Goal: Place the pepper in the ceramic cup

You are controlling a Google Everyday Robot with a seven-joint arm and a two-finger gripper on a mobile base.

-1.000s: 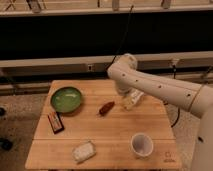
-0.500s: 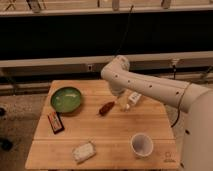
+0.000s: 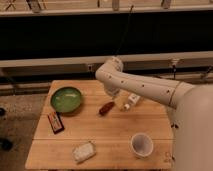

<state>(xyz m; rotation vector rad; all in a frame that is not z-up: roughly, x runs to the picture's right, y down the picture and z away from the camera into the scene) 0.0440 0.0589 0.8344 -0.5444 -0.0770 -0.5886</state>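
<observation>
**A:** Biggest first: what's where?
**B:** A wooden table (image 3: 100, 132), with the arm (image 3: 145, 87) reaching over its far side. The green bowl (image 3: 66, 99) sits toward the left of the view. The cup (image 3: 142, 145) stands upright at the near right, well apart from the pepper.
**A:** The gripper?
**B:** The gripper (image 3: 112, 94) hangs over mid-table, jaws wide, holding nothing.
**A:** And the pepper?
**B:** The pepper (image 3: 106, 107) lies on the table just nearside of the gripper, slightly toward the bowl. Its long axis runs diagonally, near-left to far-right, so I'd judge the jaws should straddle it crosswise.
**A:** Any writing?
**B:** None readable on the tube (image 3: 131, 101) or the dark packet (image 3: 55, 122).
</observation>
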